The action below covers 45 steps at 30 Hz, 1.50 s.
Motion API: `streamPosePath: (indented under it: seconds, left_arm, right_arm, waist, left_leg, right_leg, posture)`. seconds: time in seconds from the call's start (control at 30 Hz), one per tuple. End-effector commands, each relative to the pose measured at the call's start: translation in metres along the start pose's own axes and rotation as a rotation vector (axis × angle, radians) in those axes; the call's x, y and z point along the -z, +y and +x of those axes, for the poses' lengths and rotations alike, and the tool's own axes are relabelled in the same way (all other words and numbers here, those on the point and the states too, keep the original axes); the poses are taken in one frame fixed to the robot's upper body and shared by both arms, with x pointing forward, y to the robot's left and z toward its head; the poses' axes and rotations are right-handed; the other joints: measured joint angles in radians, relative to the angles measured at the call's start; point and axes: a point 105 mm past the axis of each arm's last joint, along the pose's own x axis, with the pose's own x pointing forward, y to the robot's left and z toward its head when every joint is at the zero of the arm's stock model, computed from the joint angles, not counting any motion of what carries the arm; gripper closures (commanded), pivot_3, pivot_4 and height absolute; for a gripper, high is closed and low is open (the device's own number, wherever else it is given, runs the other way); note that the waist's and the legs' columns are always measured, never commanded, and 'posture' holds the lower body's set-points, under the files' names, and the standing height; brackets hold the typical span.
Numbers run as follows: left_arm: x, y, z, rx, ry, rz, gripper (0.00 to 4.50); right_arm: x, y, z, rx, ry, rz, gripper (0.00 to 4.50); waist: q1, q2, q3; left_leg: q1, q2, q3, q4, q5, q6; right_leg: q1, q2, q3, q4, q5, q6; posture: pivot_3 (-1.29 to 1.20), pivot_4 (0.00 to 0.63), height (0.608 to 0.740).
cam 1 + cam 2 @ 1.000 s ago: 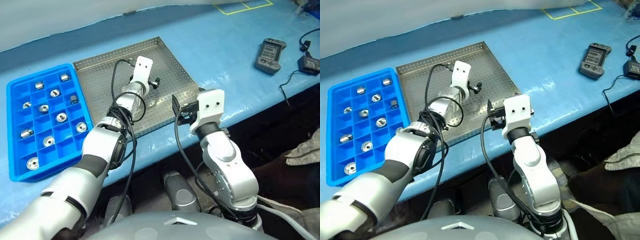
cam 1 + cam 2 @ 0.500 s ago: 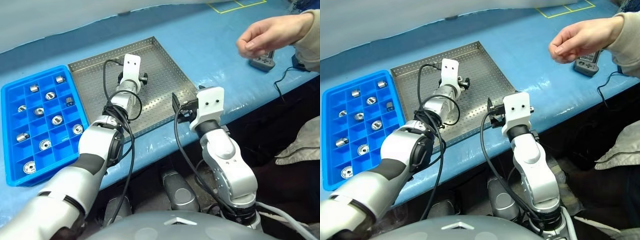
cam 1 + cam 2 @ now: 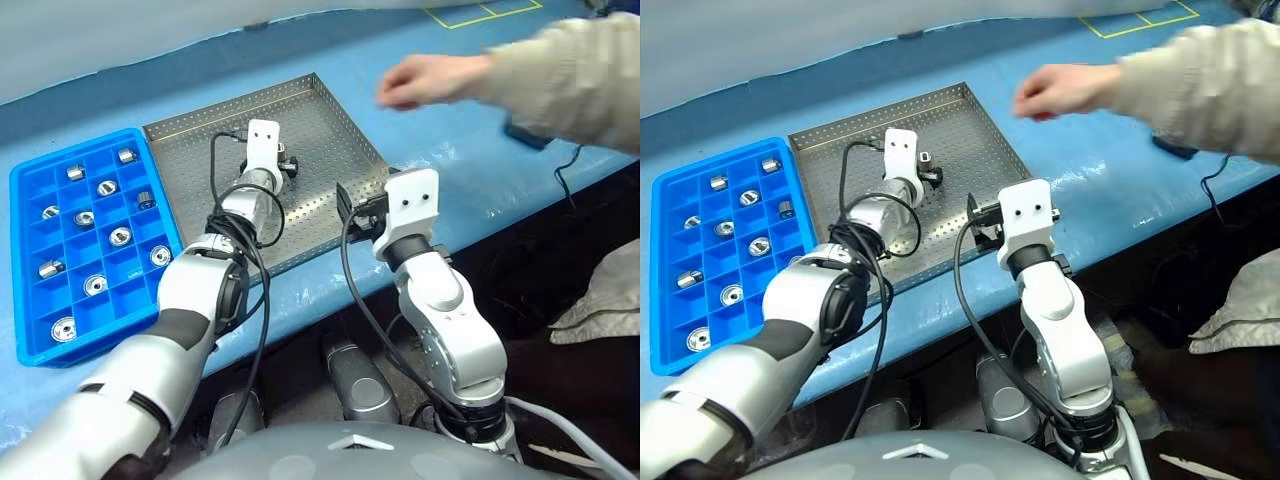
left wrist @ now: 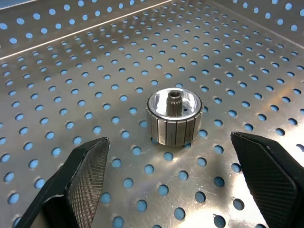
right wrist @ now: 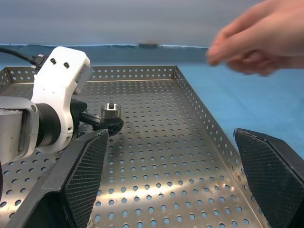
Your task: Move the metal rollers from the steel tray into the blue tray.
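One metal roller (image 4: 174, 118) stands in the steel tray (image 3: 330, 150); blue tray (image 3: 30, 180) lies to its left

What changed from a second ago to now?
A person's hand came in from the right and now reaches over the table near the steel tray. The left claw shifted a little left over the tray, open and just short of one roller without touching it. The right claw stayed open and waiting. The rollers in the blue tray stayed put.

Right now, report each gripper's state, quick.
Left gripper: open, holding nothing, a roller ahead of its fingers.
Right gripper: open, holding nothing.
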Motion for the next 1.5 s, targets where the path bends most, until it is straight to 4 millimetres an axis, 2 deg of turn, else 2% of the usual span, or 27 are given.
streamPosePath:
  seconds: [0.03, 0.27, 0.5, 0.63, 0.7, 0.97, 1.07, 1.23, 1.4, 1.5]
  left_arm:
    - [-0.003, -0.002, 0.000, 0.009, -0.004, 0.026, 0.40]
    - [-0.012, 0.001, -0.001, 0.026, -0.051, 0.029, 2.59]
    - [-0.004, 0.024, -0.005, -0.003, -0.051, 0.009, 2.59]
    - [0.003, 0.033, -0.015, 0.007, -0.060, -0.008, 2.59]
    - [0.003, 0.035, -0.026, 0.012, -0.098, -0.022, 2.59]
    - [-0.011, 0.050, -0.099, 0.006, -0.357, -0.068, 2.59]
    - [-0.019, 0.050, -0.119, 0.013, -0.418, -0.079, 1.70]
    - [-0.031, 0.049, -0.140, 0.007, -0.508, -0.073, 0.03]
    - [-0.026, 0.042, -0.157, 0.017, -0.552, -0.041, 0.03]
    - [-0.011, 0.028, -0.165, 0.114, -0.517, 0.026, 0.03]
  right_arm:
    - [-0.013, 0.001, 0.000, -0.003, -0.060, 0.001, 0.00]
    - [-0.013, 0.003, 0.003, -0.017, -0.056, -0.003, 0.00]
    - [-0.011, 0.005, 0.006, -0.036, -0.049, -0.002, 0.00]
    - [-0.012, 0.007, 0.008, -0.051, -0.048, 0.001, 0.00]
    - [-0.012, 0.008, 0.009, -0.056, -0.049, 0.003, 0.00]
    - [-0.010, 0.014, 0.018, -0.085, -0.042, 0.016, 0.00]
    - [-0.010, 0.015, 0.021, -0.097, -0.036, 0.018, 0.00]
    - [0.000, 0.016, 0.028, -0.110, 0.007, 0.027, 0.00]
    - [0.014, 0.013, 0.048, -0.064, 0.072, 0.055, 0.00]
    - [0.024, 0.006, 0.062, -0.010, 0.120, 0.105, 0.00]
  waist:
    - [0.000, 0.000, 0.000]
    - [0.002, 0.000, 0.000]
    - [0.022, 0.000, 0.000]
    - [0.049, 0.000, 0.000]
    - [0.064, 0.001, 0.000]
    - [0.125, 0.001, -0.001]
    - [0.156, 0.001, -0.001]
    - [0.203, 0.000, -0.001]
    - [0.219, 0.000, -0.001]
    - [0.222, 0.000, -0.001]
  left_leg:
    - [0.000, 0.000, 0.000, 0.000, 0.000, 0.000]
    - [0.000, 0.000, 0.000, 0.000, 0.000, 0.000]
    - [0.001, 0.000, 0.000, 0.000, 0.000, 0.000]
    - [0.002, 0.000, 0.000, 0.001, 0.000, 0.000]
    - [0.002, 0.000, 0.000, 0.001, 0.000, 0.000]
    - [0.003, 0.001, 0.000, 0.002, 0.000, 0.000]
    - [0.005, 0.001, 0.000, 0.003, 0.001, -0.001]
    - [0.005, 0.001, 0.000, 0.008, 0.001, -0.001]
    - [0.004, 0.001, 0.001, 0.012, 0.001, -0.001]
    - [0.004, 0.001, 0.000, 0.015, 0.001, -0.001]
  right_leg:
    - [0.000, 0.000, 0.000, 0.000, 0.000, 0.000]
    - [0.000, 0.000, 0.000, 0.000, 0.000, 0.000]
    - [0.000, 0.000, 0.000, 0.002, 0.000, 0.000]
    - [0.001, 0.000, 0.001, 0.003, 0.000, 0.000]
    - [0.000, 0.000, 0.001, 0.003, 0.000, 0.000]
    - [0.000, 0.000, 0.002, 0.005, 0.000, -0.001]
    - [0.001, 0.001, 0.001, 0.007, 0.000, -0.001]
    - [0.002, 0.001, 0.001, 0.010, -0.001, -0.003]
    - [0.002, 0.001, 0.001, 0.011, -0.002, -0.004]
    - [0.002, 0.001, 0.001, 0.014, -0.002, -0.005]
  posture:
    - [-0.31, 0.150, 0.740]
    - [-0.28, 0.150, 0.740]
    - [-0.24, 0.150, 0.740]
    - [-0.21, 0.150, 0.740]
    - [-0.20, 0.150, 0.740]
    - [-0.13, 0.150, 0.740]
    - [-0.10, 0.150, 0.740]
    - [-0.08, 0.150, 0.740]
    - [-0.06, 0.150, 0.740]
    - [-0.05, 0.150, 0.740]
